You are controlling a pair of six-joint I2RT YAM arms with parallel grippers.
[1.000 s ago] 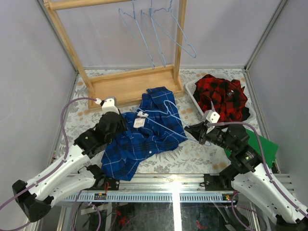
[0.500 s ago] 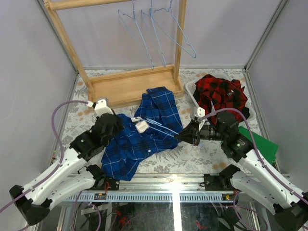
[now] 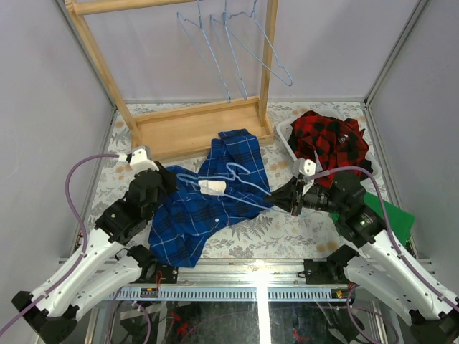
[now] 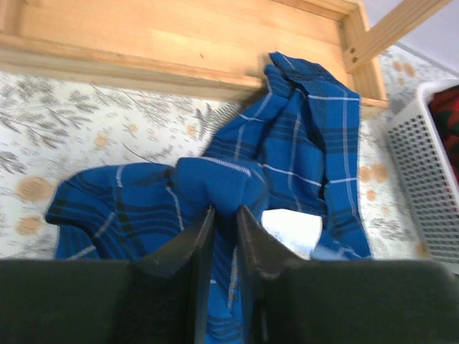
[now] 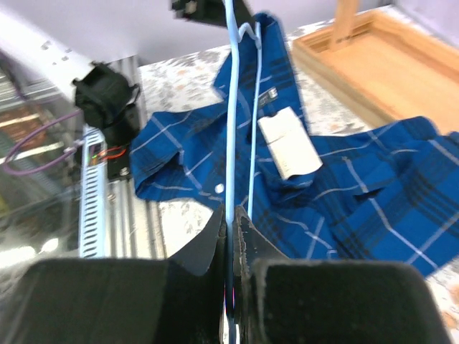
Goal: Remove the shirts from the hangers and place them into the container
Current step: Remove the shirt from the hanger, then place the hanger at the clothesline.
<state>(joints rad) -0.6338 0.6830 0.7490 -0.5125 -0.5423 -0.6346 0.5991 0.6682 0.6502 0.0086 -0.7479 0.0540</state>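
Now left fingers [image 4: 192, 247] pinch the blue plaid shirt [image 4: 301, 143], right fingers [image 5: 209, 247] clamp the hanger [image 5: 229, 129]; pulling apart may snag fabric.

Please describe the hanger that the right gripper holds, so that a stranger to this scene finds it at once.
Find the wooden rack at the far side of the table; the blue plaid shirt lies before its base. Across that shirt lies a light-blue wire hanger, clamped in the right gripper. The other hangers hang on the rack; only this one lies on cloth.
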